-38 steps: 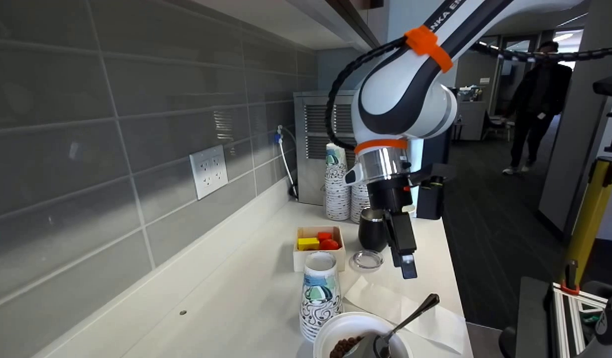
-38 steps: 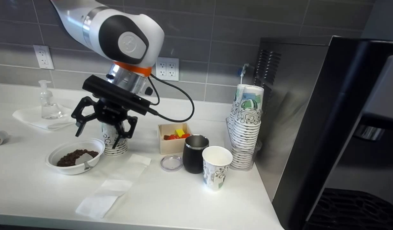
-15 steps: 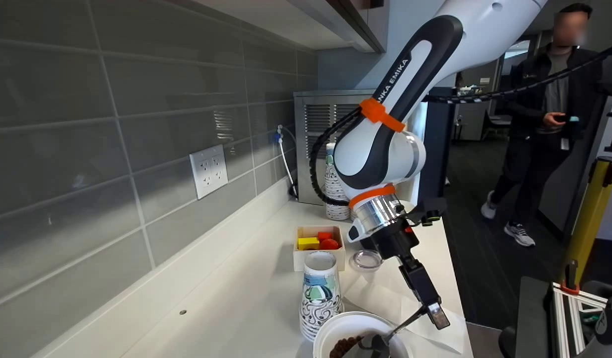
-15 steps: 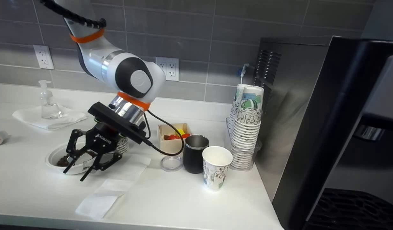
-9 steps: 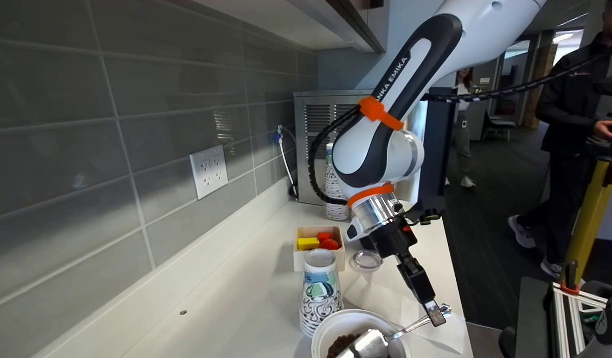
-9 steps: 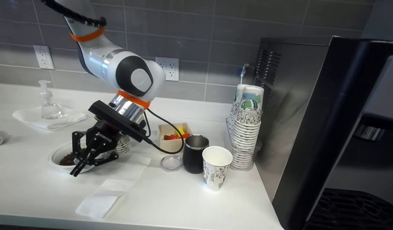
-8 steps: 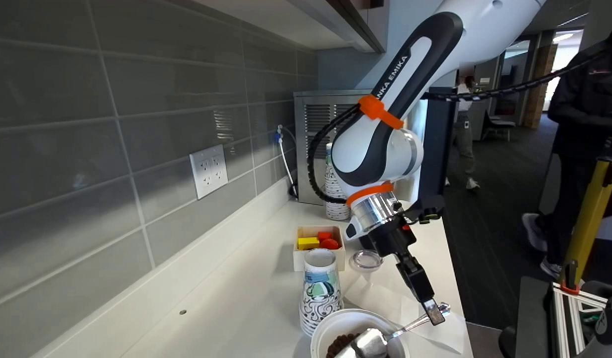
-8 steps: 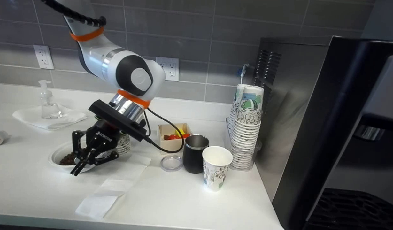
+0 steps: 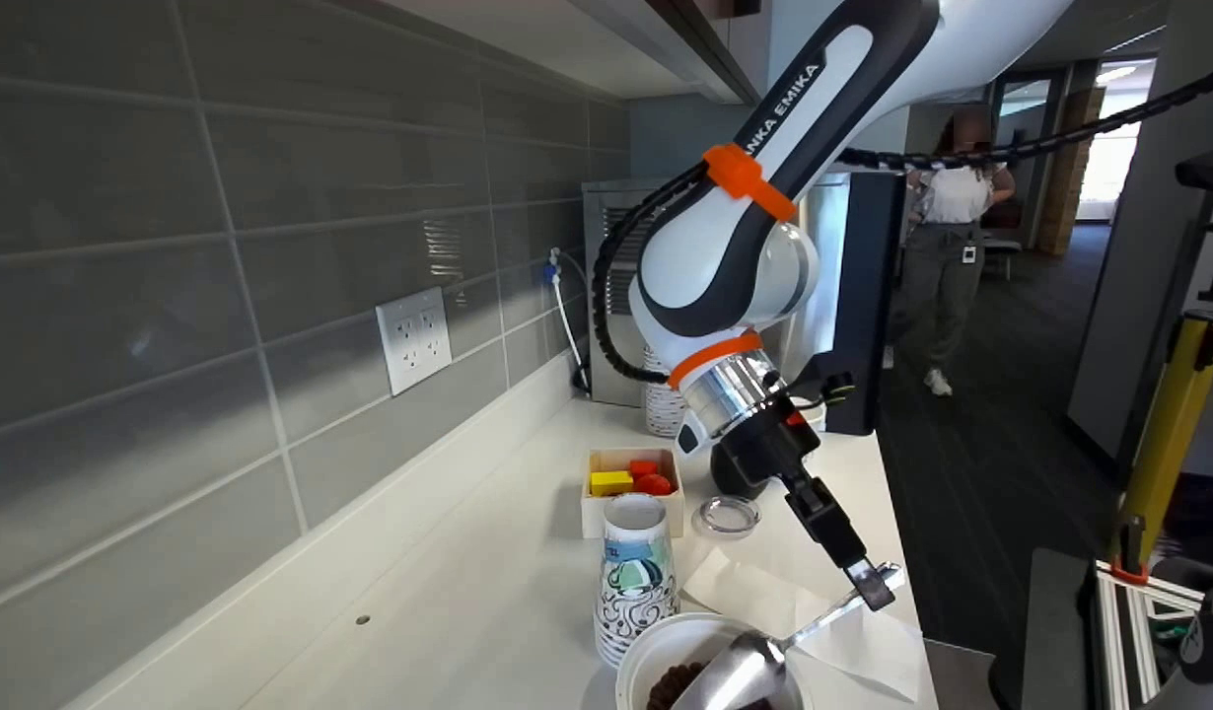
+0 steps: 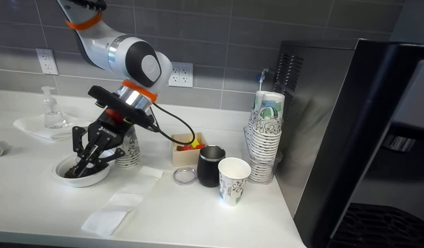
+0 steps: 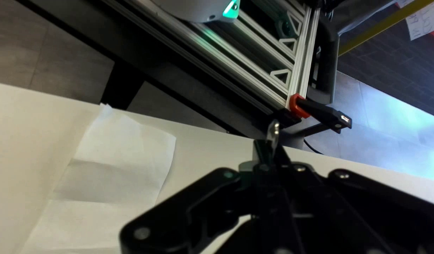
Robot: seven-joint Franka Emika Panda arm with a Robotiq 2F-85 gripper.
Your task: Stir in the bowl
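Observation:
My gripper is shut on the handle of a metal spoon, just above the near side of the white bowl. The handle slants down from the fingers, and the spoon's head is over the inside of the bowl; whether it touches the dark brown balls there, I cannot tell. In an exterior view the gripper hides most of the spoon and part of the bowl. The spoon's handle end sticks up between the fingertips in the wrist view, where the bowl is out of view.
Upside-down patterned cups stand right beside the bowl. Behind them are a wooden box with blocks, a black tumbler, a clear lid and a paper cup. A paper towel lies towards the counter's edge.
The gripper came down to the spoon, shut on its handle and has since risen a little. The spoon rose and tilted with it; the bowl shifted slightly.

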